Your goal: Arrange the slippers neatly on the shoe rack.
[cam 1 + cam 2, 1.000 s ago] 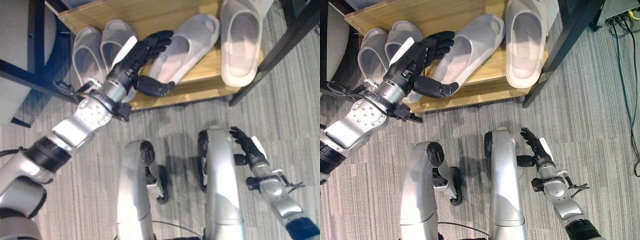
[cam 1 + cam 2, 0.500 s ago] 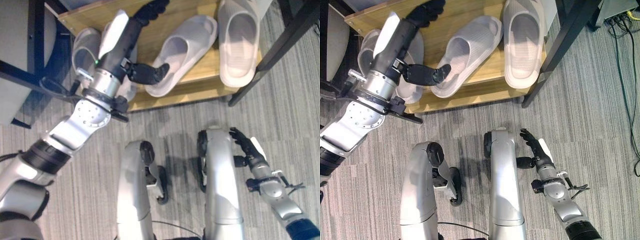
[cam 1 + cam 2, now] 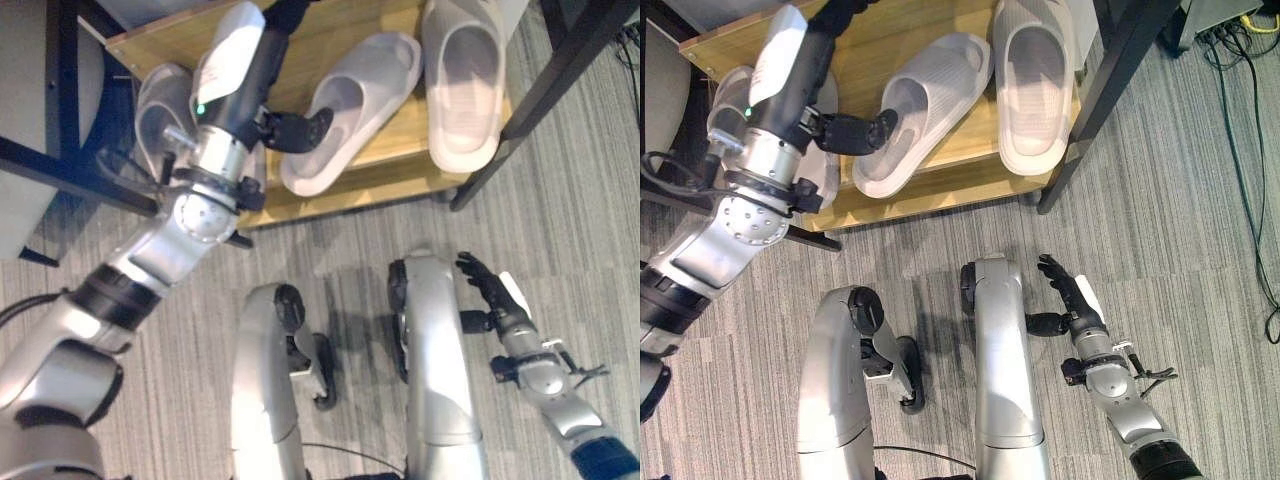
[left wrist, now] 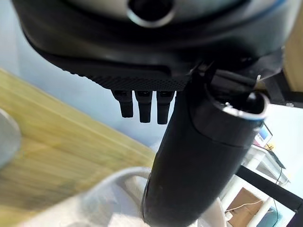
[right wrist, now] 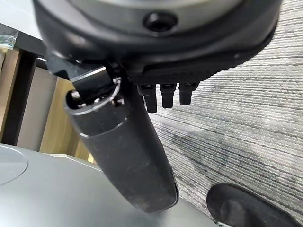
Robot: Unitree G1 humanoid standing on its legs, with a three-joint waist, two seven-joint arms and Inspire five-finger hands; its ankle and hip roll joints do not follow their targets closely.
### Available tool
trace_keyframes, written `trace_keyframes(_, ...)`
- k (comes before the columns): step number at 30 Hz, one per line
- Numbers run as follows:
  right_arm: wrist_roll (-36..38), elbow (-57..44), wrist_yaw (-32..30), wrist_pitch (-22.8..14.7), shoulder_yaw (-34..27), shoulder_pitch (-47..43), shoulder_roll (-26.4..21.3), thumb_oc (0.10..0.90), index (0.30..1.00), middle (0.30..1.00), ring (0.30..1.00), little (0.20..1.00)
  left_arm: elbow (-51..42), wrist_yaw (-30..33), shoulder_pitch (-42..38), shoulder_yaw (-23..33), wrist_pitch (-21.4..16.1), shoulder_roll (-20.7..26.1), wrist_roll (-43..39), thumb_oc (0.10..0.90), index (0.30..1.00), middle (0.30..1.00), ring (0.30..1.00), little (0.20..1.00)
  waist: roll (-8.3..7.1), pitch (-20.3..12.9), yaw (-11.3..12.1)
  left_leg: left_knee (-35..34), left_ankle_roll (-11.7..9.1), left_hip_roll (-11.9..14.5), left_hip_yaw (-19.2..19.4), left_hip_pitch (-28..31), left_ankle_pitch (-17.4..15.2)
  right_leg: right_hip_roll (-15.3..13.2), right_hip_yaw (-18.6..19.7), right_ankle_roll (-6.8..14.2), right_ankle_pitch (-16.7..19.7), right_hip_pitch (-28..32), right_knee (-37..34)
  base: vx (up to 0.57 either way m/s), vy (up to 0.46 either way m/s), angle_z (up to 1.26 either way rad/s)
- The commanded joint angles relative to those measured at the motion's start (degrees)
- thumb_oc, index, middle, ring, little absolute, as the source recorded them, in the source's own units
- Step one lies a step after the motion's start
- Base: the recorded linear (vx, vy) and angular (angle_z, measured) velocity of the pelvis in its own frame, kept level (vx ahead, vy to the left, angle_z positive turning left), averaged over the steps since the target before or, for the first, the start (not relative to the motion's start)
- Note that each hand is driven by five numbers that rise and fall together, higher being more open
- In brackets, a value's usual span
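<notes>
My left hand [image 3: 250, 70] reaches over the wooden shoe rack [image 3: 390, 165], fingers straight, thumb resting in the slanted grey slipper [image 3: 350, 110] without gripping it. A second slipper [image 3: 462, 80] lies straight beside it, and a pair of slippers [image 3: 160, 105] sits at the rack's left end. Grey striped carpet [image 3: 560, 220] surrounds the black frame leg [image 3: 505, 125]. My right hand [image 3: 492, 292] hangs relaxed, empty, above the carpet.

Lighting bright, even, indoor. Soft shadows on carpet [image 3: 1200, 200] under shoe rack [image 3: 940, 190] front edge. Mild glare on pale slippers [image 3: 460, 85]. Left wrist view: left hand [image 4: 199, 156] fairly sharp, wood shelf smeared, background hazy.
</notes>
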Motion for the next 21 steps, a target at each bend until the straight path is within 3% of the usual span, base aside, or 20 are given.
trace_keyframes(1, -0.9, -8.3, -1.1, -5.6, 0.4, -2.3, -3.4, 0.8, 0.9, 0.9, 0.9, 0.9, 1.8, 4.2, -12.5, 0.6, -1.9, -1.0, 2.8, 0.8, 0.9, 0.9, 0.9, 0.9, -1.9, -1.8, -0.1, -1.2, -3.2, -1.5, -6.8, -4.0, 2.7, -1.0, 8.4, 2.1, -4.5, 7.0, 3.5, 0.0, 0.0, 0.0)
trace_keyframes(5, -0.7, -8.1, -1.0, -5.5, 1.1, -2.7, -3.4, 0.8, 0.9, 0.9, 0.9, 0.9, 4.8, 4.0, -14.2, -0.7, -1.6, -3.0, 2.5, 0.8, 0.9, 0.9, 0.9, 0.9, -2.23, -1.8, -0.5, -1.0, -3.1, -1.5, -6.7, -4.0, 2.7, -0.9, 8.6, 2.2, -4.6, 7.0, 3.5, 0.0, 0.008, -0.01)
trace_keyframes(6, -0.6, -8.0, -1.0, -5.4, 1.5, -2.9, -3.3, 0.8, 0.9, 0.9, 0.9, 0.9, 6.4, 4.1, -14.8, -1.0, -1.2, -4.3, 2.5, 0.734, 0.801, 0.801, 0.801, 0.801, -2.42, -1.8, -0.8, -0.8, -3.1, -1.4, -6.7, -4.0, 2.6, -0.8, 8.7, 2.3, -4.6, 7.0, 3.6, 0.0, 0.0, 0.0)
trace_keyframes(8, -0.4, -7.9, -1.0, -5.3, 1.8, -2.9, -3.5, 0.8, 0.9, 0.9, 0.9, 0.9, 8.3, 4.0, -15.9, -2.0, -1.0, -5.6, 2.5, 0.4, 0.3, 0.3, 0.3, 0.3, -2.7, -1.8, -1.2, -0.6, -3.1, -1.5, -6.5, -4.0, 2.6, -0.7, 9.0, 2.4, -4.7, 7.0, 3.6, 0.01, 0.021, -0.01)
trace_keyframes(21, -0.3, -6.7, -1.0, -5.2, 2.5, -3.0, -3.1, 0.8, 0.9, 0.9, 0.9, 0.9, 13.6, 4.0, -18.9, -3.1, 0.1, -7.5, 2.4, 0.4, 0.3, 0.3, 0.3, 0.3, -3.01, -1.8, -1.7, 0.4, -3.2, -2.0, -6.0, -4.0, 2.4, -0.3, 10.2, 2.5, -4.7, 7.0, 4.6, 0.0, 0.007, -0.01)
